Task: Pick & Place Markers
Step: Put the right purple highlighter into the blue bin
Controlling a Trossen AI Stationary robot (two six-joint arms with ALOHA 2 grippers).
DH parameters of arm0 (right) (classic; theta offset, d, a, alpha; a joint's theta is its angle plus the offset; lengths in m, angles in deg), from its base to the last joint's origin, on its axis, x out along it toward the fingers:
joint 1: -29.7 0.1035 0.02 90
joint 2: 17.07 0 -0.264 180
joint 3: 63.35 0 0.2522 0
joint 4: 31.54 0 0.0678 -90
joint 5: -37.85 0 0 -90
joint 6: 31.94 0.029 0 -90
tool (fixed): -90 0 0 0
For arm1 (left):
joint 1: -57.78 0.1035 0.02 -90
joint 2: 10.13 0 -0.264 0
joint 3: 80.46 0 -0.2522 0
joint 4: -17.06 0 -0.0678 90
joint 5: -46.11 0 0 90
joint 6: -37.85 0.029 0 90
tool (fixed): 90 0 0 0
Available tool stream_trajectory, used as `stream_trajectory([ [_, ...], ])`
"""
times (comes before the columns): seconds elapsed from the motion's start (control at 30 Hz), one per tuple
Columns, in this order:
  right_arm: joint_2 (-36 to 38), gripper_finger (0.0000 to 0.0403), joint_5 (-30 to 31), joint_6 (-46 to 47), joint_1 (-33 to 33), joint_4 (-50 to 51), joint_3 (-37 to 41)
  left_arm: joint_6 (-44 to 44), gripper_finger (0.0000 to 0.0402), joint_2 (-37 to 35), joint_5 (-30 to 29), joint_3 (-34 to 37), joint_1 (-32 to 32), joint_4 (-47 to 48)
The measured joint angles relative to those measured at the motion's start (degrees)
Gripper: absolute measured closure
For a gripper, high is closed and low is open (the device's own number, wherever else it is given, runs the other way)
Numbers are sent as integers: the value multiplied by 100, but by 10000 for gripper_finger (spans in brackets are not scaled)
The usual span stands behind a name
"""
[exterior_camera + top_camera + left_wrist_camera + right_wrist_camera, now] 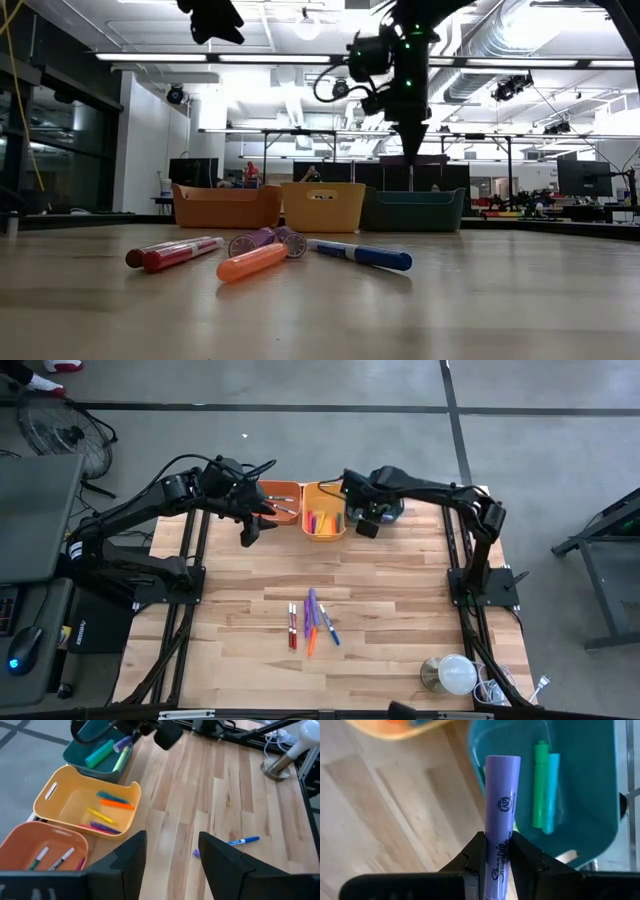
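Already the sorting is well underway: the orange bin [47, 851] holds a few markers, the yellow bin [82, 802] several more, and the teal bin [580, 785] three green and turquoise ones. The left gripper [248, 532] hangs near the orange bin with its fingers partly open and empty. The right gripper [495, 852] is closed on a purple marker [501, 815] above the teal bin, so I judge a drop comes next. About six loose markers [310, 620] wait mid-table. The wooden table [400, 600] also carries a lamp [450, 674] at one corner. Behind it stretches a bright hall with desks and monitors.
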Motion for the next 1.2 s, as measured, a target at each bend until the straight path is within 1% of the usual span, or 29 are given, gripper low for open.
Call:
stream_trajectory([
  [0.2,0,349,-45,-638,-402,6,-2,-192,225,0,-253,0,-2,8],
  [0.4,0,349,-57,-1354,-636,-92,-3,-204,225,0,-301,0,0,25],
  [0.53,0,349,68,-1822,-720,-283,-4,-204,225,0,-300,0,0,24],
  [0.7,1,349,23,-1964,-843,-631,32,-240,225,0,-297,0,0,24],
  [0.9,4,349,-66,-2260,-948,-1037,575,-337,225,0,-80,0,0,24],
  [1.1,4,349,-70,-2520,-939,-1508,1050,-382,225,0,390,0,-2,24],
  [1.2,4,336,-67,-2516,-939,-1825,1214,-402,225,0,604,0,-2,22],
])
